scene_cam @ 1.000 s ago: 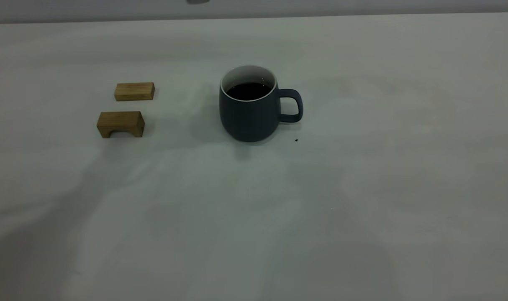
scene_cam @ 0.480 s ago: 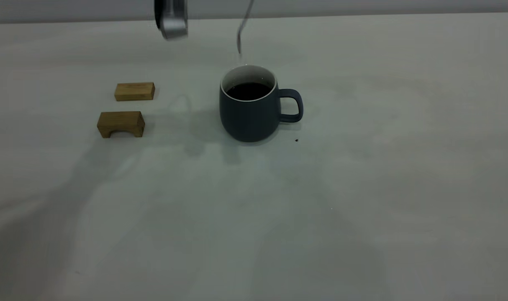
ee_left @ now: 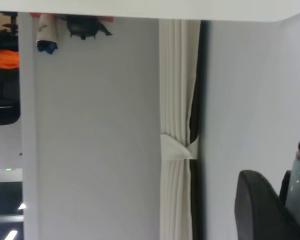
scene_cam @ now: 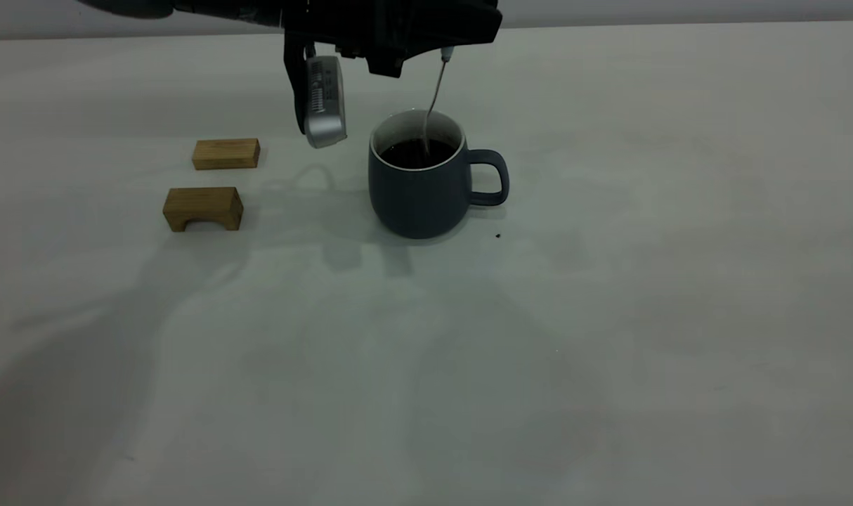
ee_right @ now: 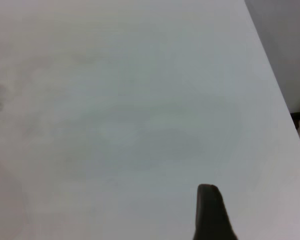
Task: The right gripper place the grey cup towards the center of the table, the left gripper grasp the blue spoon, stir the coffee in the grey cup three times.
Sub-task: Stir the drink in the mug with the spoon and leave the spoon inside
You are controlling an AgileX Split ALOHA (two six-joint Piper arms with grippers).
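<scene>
The grey cup (scene_cam: 418,184) stands on the worktop (scene_cam: 609,316). Directly above it, the left hand (scene_cam: 446,43) grips the blue spoon (scene_cam: 433,95), whose bowl dips into the coffee (scene_cam: 417,152). Right hand (ee_right: 211,212): open and empty. No readable writing anywhere.

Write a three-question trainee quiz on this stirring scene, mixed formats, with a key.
1. True or false: the blue spoon reaches down into the grey cup.
2. Which end effector holds the spoon? A) left B) right
3. Fill in: left of the cup on the table stand two wooden ____.

Key: 1 true, its tip meets the coffee. 2 A, the left end effector is above the cup; of the right end effector only one finger shows, over bare table. 3 blocks.
</scene>
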